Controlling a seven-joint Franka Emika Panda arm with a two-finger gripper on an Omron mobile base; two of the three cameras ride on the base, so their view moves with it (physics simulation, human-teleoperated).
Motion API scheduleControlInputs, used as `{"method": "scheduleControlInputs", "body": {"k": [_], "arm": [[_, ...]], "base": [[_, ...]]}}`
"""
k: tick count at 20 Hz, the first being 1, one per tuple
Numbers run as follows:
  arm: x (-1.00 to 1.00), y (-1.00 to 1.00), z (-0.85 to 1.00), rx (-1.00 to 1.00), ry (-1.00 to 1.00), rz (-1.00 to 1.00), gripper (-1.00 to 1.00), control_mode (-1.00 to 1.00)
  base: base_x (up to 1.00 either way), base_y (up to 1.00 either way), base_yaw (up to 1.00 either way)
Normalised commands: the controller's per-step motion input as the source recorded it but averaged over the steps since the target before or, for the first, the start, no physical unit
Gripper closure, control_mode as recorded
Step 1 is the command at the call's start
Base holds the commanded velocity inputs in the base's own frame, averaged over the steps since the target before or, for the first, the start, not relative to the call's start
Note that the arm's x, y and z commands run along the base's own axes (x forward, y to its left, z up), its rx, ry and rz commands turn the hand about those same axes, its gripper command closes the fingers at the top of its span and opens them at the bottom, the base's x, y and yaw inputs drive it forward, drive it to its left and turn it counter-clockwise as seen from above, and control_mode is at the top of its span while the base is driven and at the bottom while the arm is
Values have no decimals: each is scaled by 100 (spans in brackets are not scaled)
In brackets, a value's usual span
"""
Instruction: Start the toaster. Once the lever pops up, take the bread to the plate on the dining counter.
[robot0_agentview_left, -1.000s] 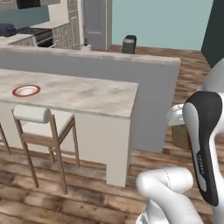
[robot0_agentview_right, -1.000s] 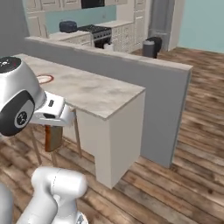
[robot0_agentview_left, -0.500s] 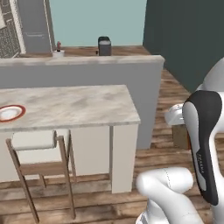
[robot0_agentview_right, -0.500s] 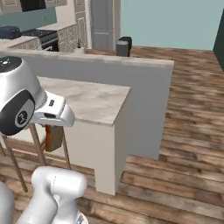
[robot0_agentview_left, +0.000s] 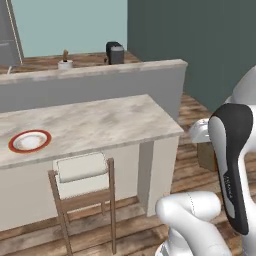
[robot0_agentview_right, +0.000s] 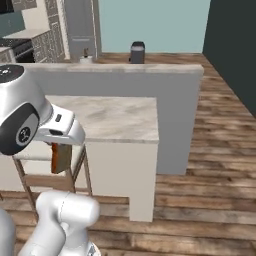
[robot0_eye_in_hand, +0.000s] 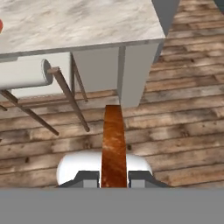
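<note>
The dining counter's beige marbled tabletop (robot0_agentview_left: 100, 122) runs in front of a grey half wall (robot0_agentview_left: 100, 82), resting on a pale base. A wooden stool (robot0_agentview_left: 82, 185) with a pale cushion stands tucked against it. On the tabletop's left part sits the plate (robot0_agentview_left: 30, 141), small, round and white with a red-orange rim. The pincer (robot0_eye_in_hand: 114, 177) is clamped on the bread (robot0_eye_in_hand: 113, 144), a brown toasted slice seen edge-on in the hand view, mottled and reddish, held above the wooden floor (robot0_eye_in_hand: 183, 131) near the counter's corner and well apart from the plate.
</note>
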Motion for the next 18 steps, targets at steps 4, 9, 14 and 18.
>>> {"method": "scheduleControlInputs", "body": {"k": [4,9,14,18], "arm": [[0,0,0,0,0,0,100,100],[0,0,0,0,0,0,100,100],[0,0,0,0,0,0,100,100],[0,0,0,0,0,0,100,100]], "base": [[0,100,-23],[-1,100,-12],[0,94,-1],[1,76,2]]}}
